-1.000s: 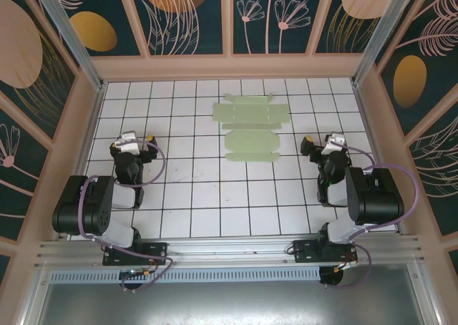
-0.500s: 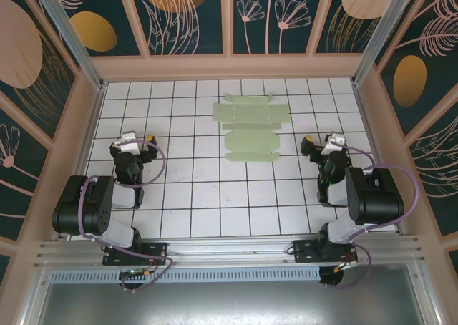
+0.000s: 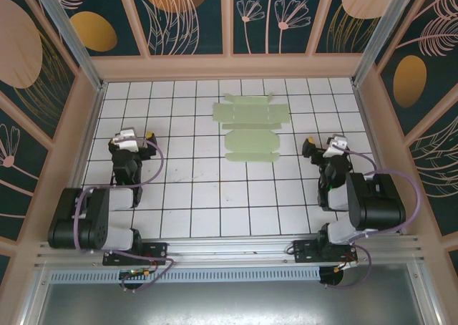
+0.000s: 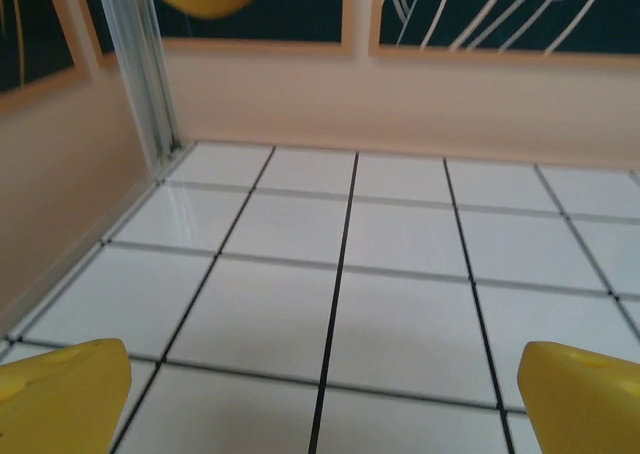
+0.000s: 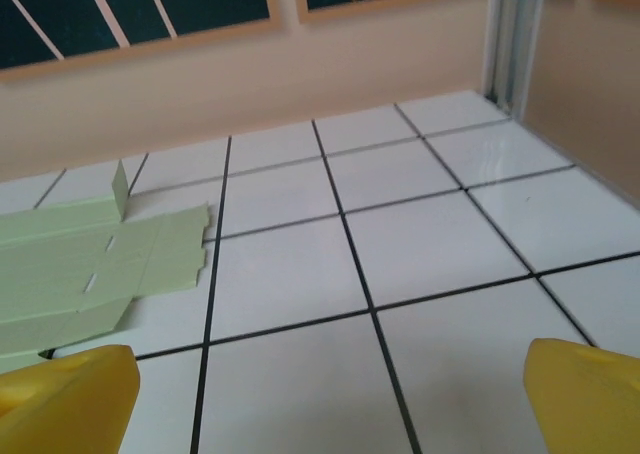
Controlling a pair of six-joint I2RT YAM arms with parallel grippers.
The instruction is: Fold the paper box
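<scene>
Pale green card, the box point(image 3: 250, 130) is laid out flat and unfolded on the white tiles point(image 3: 193, 196), toward the far middle, well apart from both arms. The left gripper point(image 4: 322, 399) is spread wide, nothing held. The right gripper point(image 5: 325, 399) is opened just as wide, nothing gripped. From its wrist view, the box's edge point(image 5: 90, 264) is seen ahead-left, one small tab tipped up.
</scene>
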